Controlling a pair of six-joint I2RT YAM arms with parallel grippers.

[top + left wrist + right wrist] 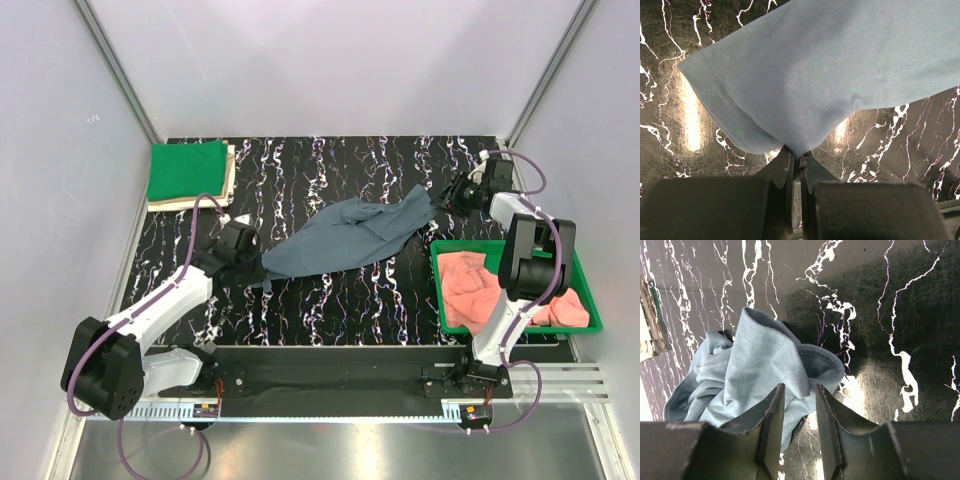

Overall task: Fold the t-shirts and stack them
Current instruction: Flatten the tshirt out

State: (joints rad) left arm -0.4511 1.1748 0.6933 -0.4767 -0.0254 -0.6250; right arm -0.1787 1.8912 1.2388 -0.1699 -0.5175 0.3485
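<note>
I am pinching the blue-grey t-shirt (345, 238), lying diagonally across the marbled table (330, 300), by its hem in my tight-shut left gripper (799, 159), my right gripper (799, 395) straddling its bunched far end, narrowly parted, grip unclear, and aiming to stretch it flat, clear of the green bin (590, 300).

Left hand (799, 156) clamped, right hand (799, 390) slightly parted
</note>
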